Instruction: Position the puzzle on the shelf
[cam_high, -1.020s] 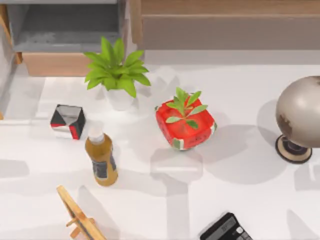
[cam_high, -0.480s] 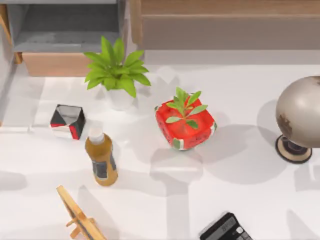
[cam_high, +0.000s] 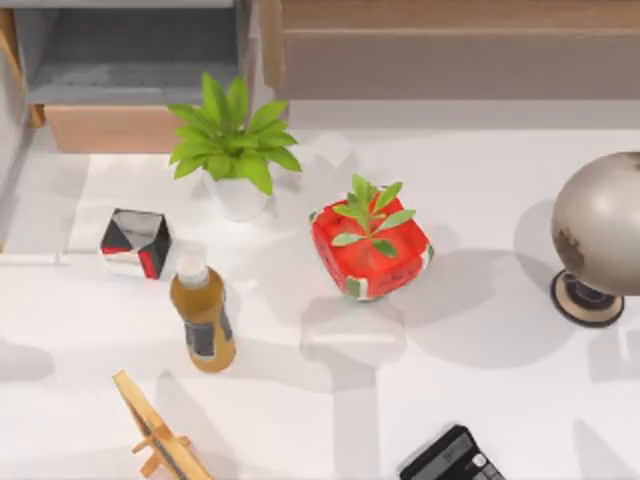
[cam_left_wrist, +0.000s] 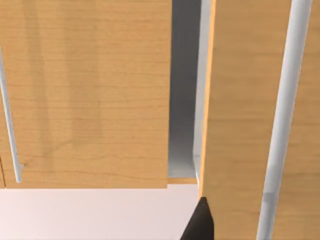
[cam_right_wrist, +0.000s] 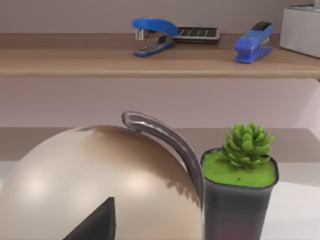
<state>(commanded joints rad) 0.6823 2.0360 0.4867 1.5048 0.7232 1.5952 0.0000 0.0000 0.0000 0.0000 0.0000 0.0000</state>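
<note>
- The puzzle's place cannot be told from these views. The shelf (cam_high: 450, 15) runs along the table's far edge, right of centre.
- Left gripper (cam_left_wrist: 200, 222) faces wooden cabinet fronts and right gripper (cam_right_wrist: 95, 222) sits just in front of the globe (cam_right_wrist: 100, 180). How open either is, or what it holds, cannot be told.
- Likely risks: mistaking the black-red-white cube (cam_high: 135, 243) or the red planter (cam_high: 370, 250) for the puzzle (both look similar), or clipping the globe.
- The right wrist view shows blue staplers (cam_right_wrist: 152, 35) crowding the ledge, while the top view gives the table layout.

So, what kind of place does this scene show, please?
Probably a rendered office desk: staplers lie on a wooden shelf, a calculator sits at the white table's near edge, and a globe stands on its right.
</note>
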